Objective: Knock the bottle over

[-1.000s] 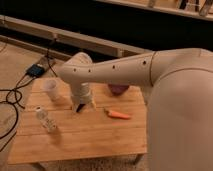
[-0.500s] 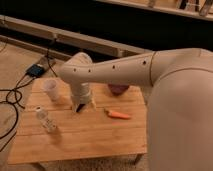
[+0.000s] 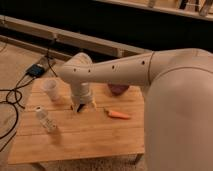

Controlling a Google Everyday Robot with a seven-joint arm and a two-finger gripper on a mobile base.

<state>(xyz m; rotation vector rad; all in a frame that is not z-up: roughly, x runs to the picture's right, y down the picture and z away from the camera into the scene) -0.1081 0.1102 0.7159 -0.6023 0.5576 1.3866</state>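
Note:
The bottle [image 3: 45,119], small, slim and clear with a white cap, stands upright near the left front of the wooden table [image 3: 85,137]. My gripper [image 3: 83,106] hangs from the white arm over the middle of the table. It points down and sits to the right of the bottle, well apart from it. A translucent whitish cup [image 3: 51,90] stands behind the bottle at the far left.
An orange carrot [image 3: 119,114] lies to the right of the gripper. A dark reddish round thing [image 3: 118,89] sits behind it, half hidden by the arm. Black cables and a small box [image 3: 36,70] lie on the floor to the left.

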